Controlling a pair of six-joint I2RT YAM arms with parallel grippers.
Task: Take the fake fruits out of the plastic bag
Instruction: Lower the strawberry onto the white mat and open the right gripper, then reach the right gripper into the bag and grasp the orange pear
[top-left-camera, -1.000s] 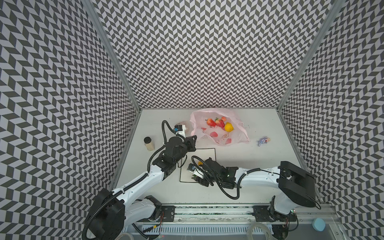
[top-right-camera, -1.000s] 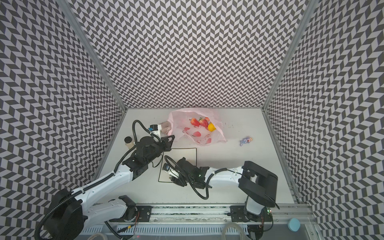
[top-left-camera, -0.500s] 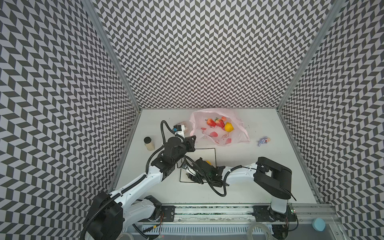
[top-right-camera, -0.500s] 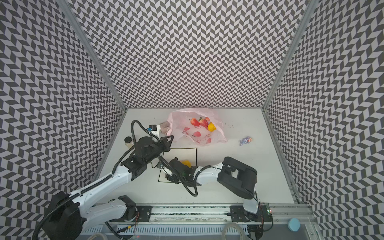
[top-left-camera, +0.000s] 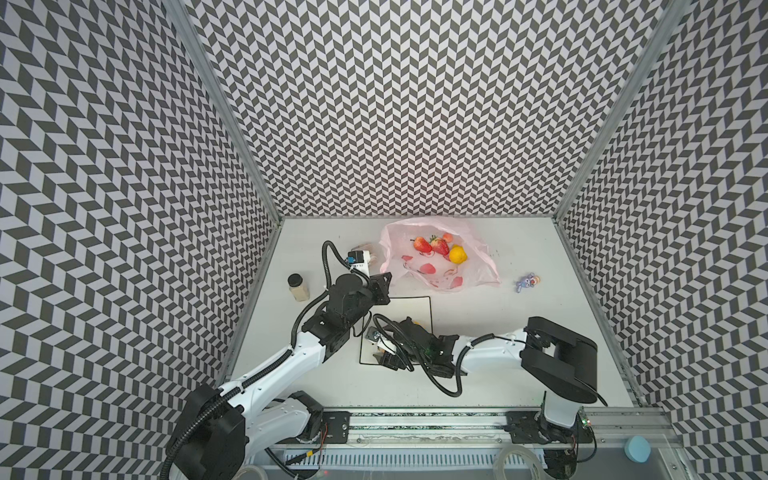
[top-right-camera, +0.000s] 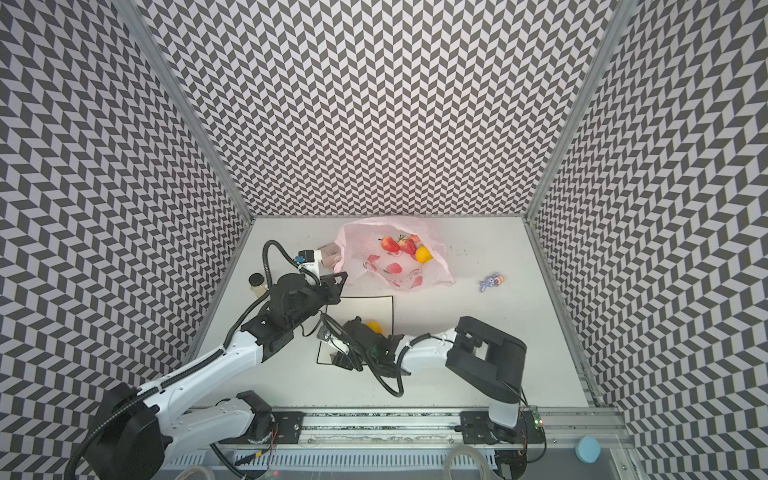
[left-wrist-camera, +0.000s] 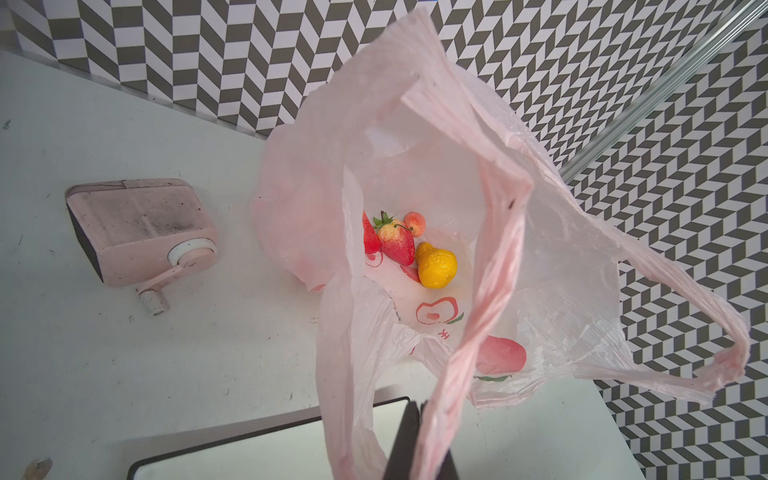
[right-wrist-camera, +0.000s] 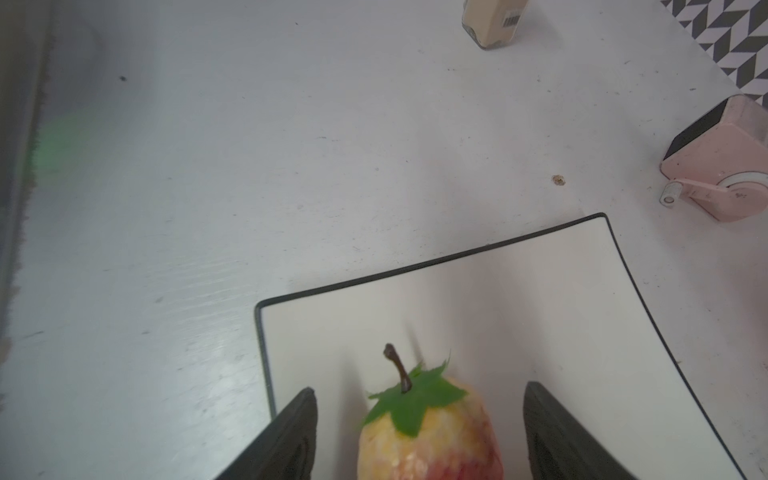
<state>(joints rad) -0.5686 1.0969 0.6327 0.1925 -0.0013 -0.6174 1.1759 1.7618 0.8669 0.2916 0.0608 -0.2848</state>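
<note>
The pale pink plastic bag (top-left-camera: 440, 270) lies open at the back of the table. Inside it are two red strawberries (left-wrist-camera: 397, 243), a yellow pear (left-wrist-camera: 436, 266) and a small pink round piece (left-wrist-camera: 414, 222). My left gripper (left-wrist-camera: 417, 415) is shut on a handle loop of the bag and holds it up; in a top view it (top-left-camera: 384, 277) sits at the bag's near left edge. My right gripper (right-wrist-camera: 419, 388) stands open over the white plate (right-wrist-camera: 457, 259), its fingers on either side of a yellowish-red strawberry (right-wrist-camera: 428, 440) without touching it. A second yellow pear (top-right-camera: 372, 325) lies on the plate beside that arm.
A pink boxy toy with a crank (left-wrist-camera: 141, 232) sits left of the bag, and a small jar (top-left-camera: 298, 286) stands by the left wall. A tiny purple figure (top-left-camera: 527, 282) lies right of the bag. Patterned walls close three sides.
My right gripper's fingers have spread apart, letting go of the strawberry on the plate, and the right arm has shifted over the plate. The left gripper has kept its hold on the bag handle.
</note>
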